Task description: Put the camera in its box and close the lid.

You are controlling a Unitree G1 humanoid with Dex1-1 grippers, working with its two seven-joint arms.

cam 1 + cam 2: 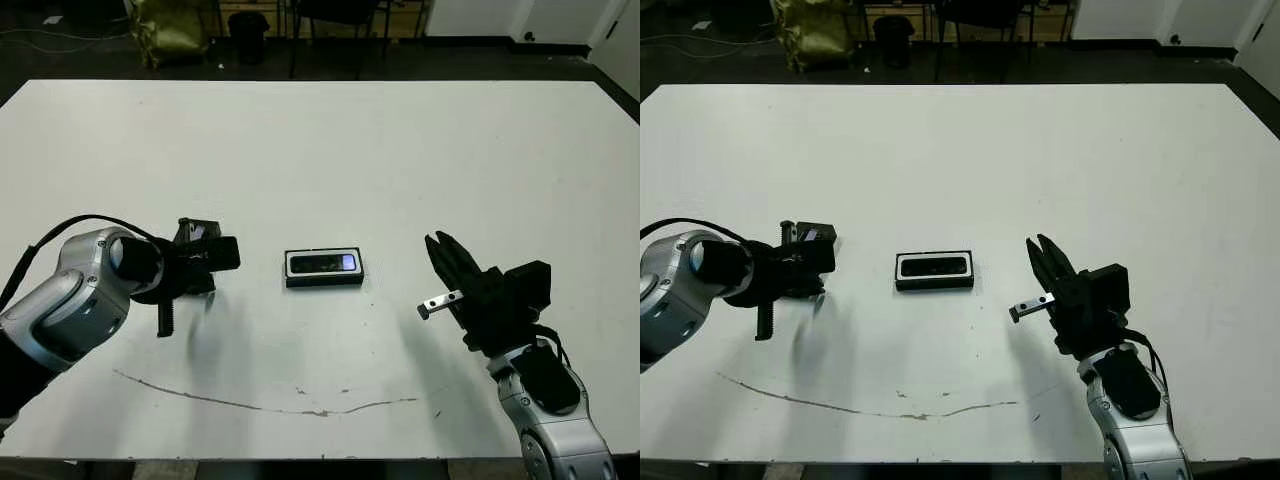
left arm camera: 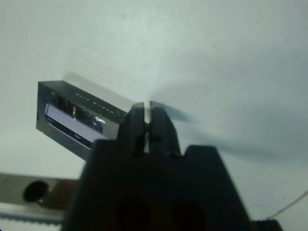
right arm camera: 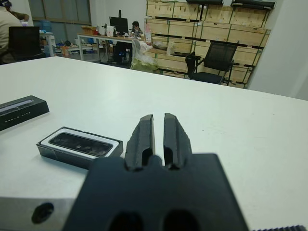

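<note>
The box [image 1: 323, 282], a shallow black tray with a white lining, sits at the table's middle. The camera [image 1: 322, 264] lies flat inside it, black face up, bluish patch at its right end. The lid [image 2: 72, 113], black with a pale strip, rests left of the box, partly hidden behind my left arm in the eye views. My left gripper [image 2: 147, 107] is shut with nothing between its fingers, tips just beside the lid's corner. Right of the box, my right gripper [image 1: 445, 252] hovers shut and empty, pointing toward the table's far edge.
A thin dark line [image 1: 260, 405] runs across the table near its front edge. Past the far edge are a yellow bag [image 1: 170, 30] and chair legs. The right wrist view shows desks, crates, a chair [image 3: 216, 57] and seated people far off.
</note>
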